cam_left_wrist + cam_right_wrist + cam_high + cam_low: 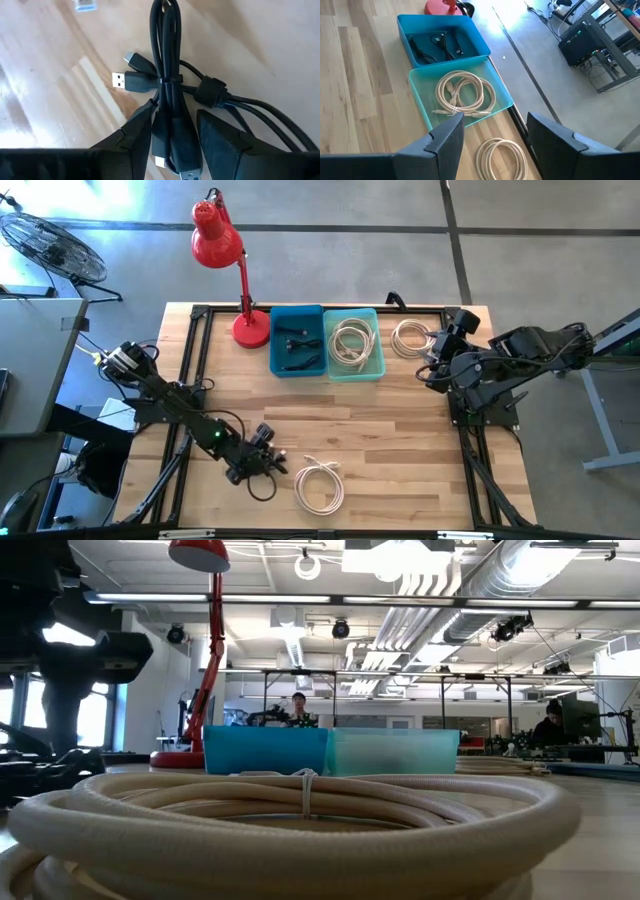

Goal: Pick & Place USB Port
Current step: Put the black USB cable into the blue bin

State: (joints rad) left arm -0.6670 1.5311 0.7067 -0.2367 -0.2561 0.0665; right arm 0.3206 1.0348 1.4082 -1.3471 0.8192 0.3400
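A black USB cable bundle (167, 75), tied at its middle with plugs sticking out, sits between the fingers of my left gripper (172, 112), which is still part open around it near the table's near edge (266, 463). A white coiled cable (320, 486) lies flat on the wood just right of it and fills the low view (300, 825). A blue bin (297, 340) holds black cables; beside it a teal bin (353, 345) holds white cables. My right gripper (436, 366) is open and hovers near the table's right edge, by another white coil (410, 338). My left gripper straddles the black cable bundle with its two fingers, just below the tie at the bundle's middle (167, 107). The fingers (137, 132) lie on either side of the strands, along their length. Loops and plugs stick out past the fingertips; the bundle is not yet lifted.
A red desk lamp (235, 270) stands at the far edge, left of the bins. A black frame (190, 370) runs along the table's sides. Bare wood lies between the bins and the near coil. People sit in the room behind the table (298, 705).
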